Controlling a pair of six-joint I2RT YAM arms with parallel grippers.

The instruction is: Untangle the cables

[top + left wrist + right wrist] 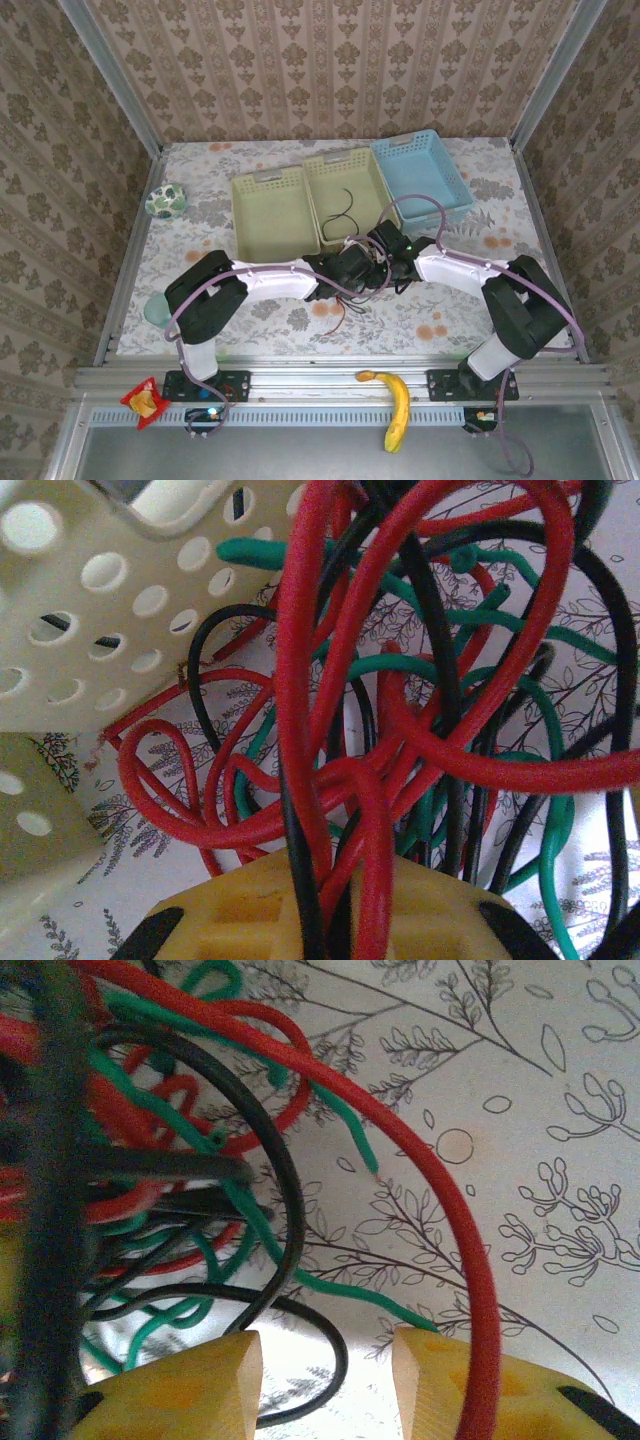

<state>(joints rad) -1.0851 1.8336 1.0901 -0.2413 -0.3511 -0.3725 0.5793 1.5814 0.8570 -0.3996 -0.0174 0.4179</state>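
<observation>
The cables form one tangle of red (300, 680), black (440, 630) and green (420, 665) strands on the floral table, in front of the baskets (345, 305). My left gripper (330, 910) is partly open around a bunch of red and black strands that run up between its yellow fingers. Right beside it is my right gripper (325, 1380), open at the tangle's edge. A black loop (285, 1190) lies across its gap without being pinched. A red strand (470, 1250) arcs over its right finger, and a green strand (350, 1290) ends near that finger.
Three baskets stand behind the tangle: two pale yellow ones (272, 212) (335, 160), the middle one holding a thin black wire, and a blue one (420, 175). A perforated basket wall (90, 600) is close to my left gripper. A green-white ball (164, 201) sits far left.
</observation>
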